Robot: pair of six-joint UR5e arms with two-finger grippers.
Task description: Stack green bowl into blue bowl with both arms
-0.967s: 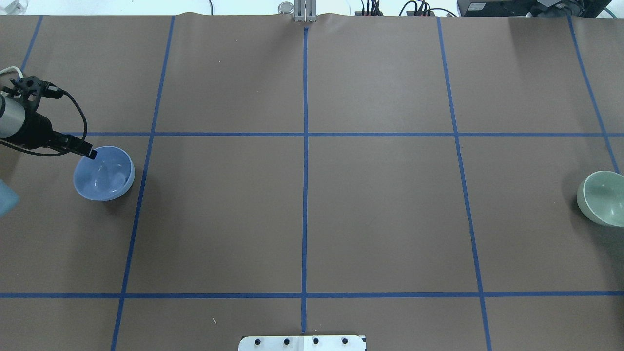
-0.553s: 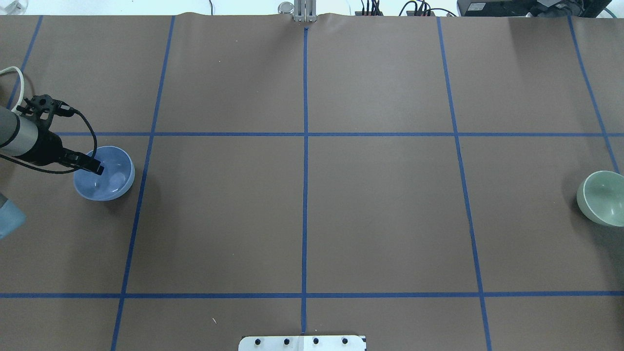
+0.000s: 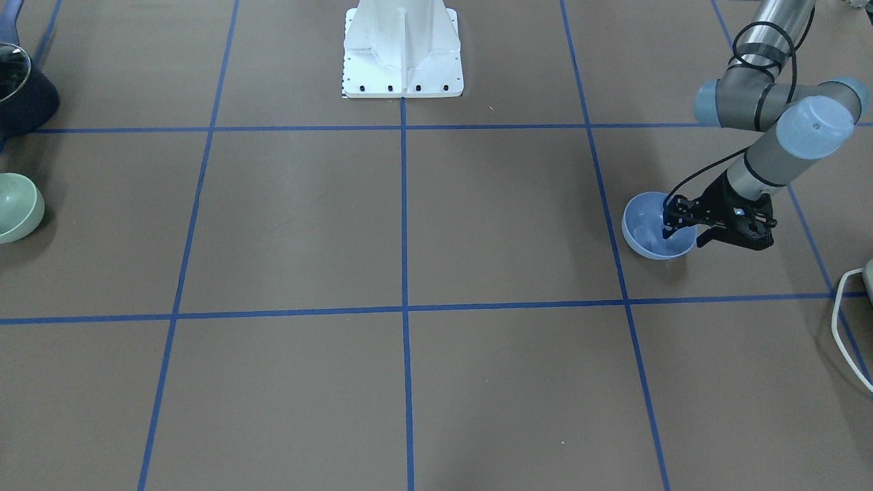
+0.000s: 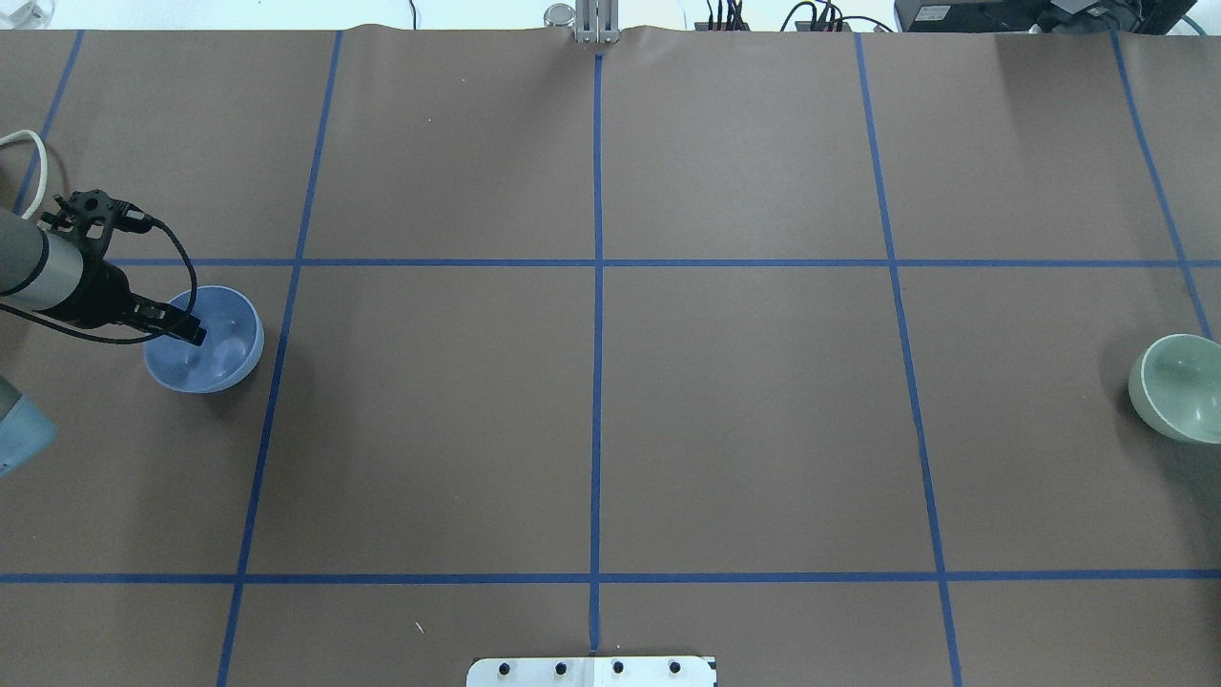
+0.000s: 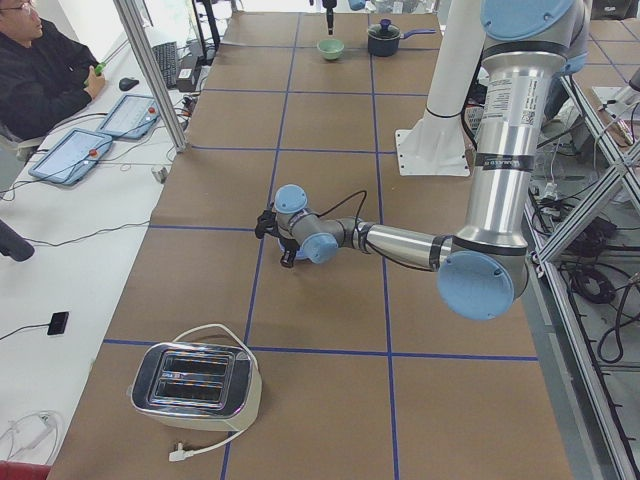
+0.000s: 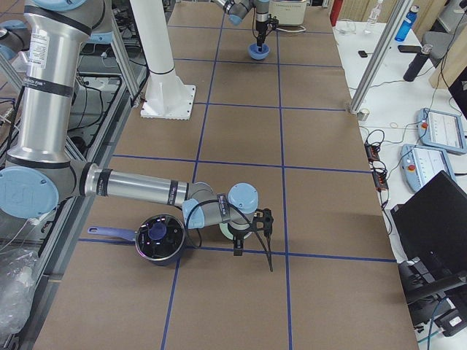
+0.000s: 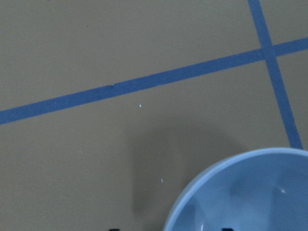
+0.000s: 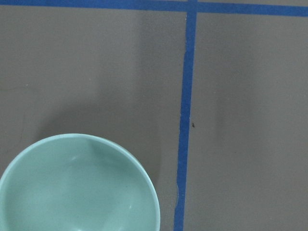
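On my table (image 4: 744, 420), the left arm (image 3: 771, 157) reaches down to the blue bowl (image 4: 215, 358) at the left side. The right arm (image 6: 139, 188) is at the green bowl (image 4: 1178, 386), which sits at the far right edge. The left tool (image 3: 684, 236) is apart, with 1 finger inside the rim and 1 outside. The right tool (image 6: 252, 240) is open.

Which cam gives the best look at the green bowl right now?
Right wrist-mounted: the green bowl fills the lower left, empty inside, though the frame clips its bottom. Overhead and front-facing cut it at their edges; exterior left shows it whole but tiny; exterior right hides most behind the right arm.
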